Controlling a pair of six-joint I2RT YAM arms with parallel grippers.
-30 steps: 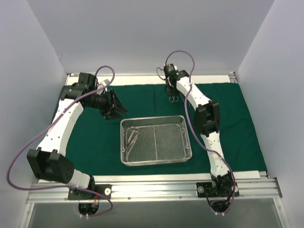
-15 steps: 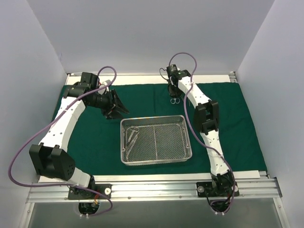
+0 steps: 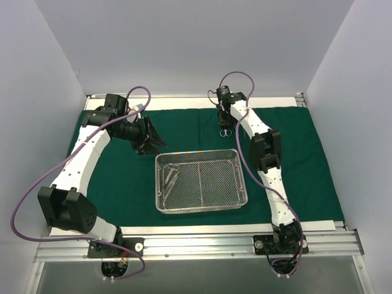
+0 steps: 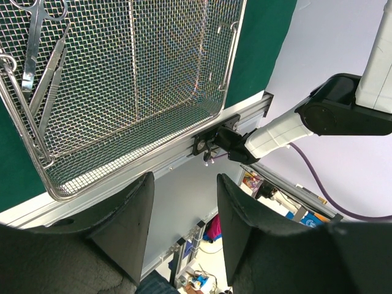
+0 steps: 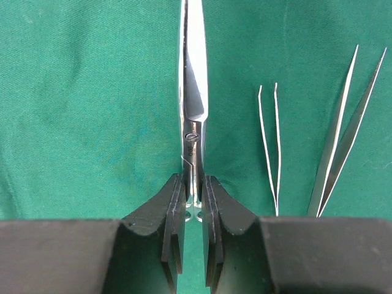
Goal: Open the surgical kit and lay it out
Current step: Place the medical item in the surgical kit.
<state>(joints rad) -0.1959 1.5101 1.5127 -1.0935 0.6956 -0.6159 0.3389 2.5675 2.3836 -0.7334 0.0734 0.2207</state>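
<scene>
Between the right jaws, scissors (image 5: 194,104) sit clamped.

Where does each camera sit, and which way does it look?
Top: above and behind the arm bases, looking down on the green cloth, the tray, the left arm and the right arm.
Left wrist: on the left arm, looking across the tray toward the near rail; the left jaws show below, apart and empty.
Right wrist: on the right arm, looking down at the cloth; the right jaws are shut on scissors, tweezers beside.
Shared: top and left wrist views show the tray.
</scene>
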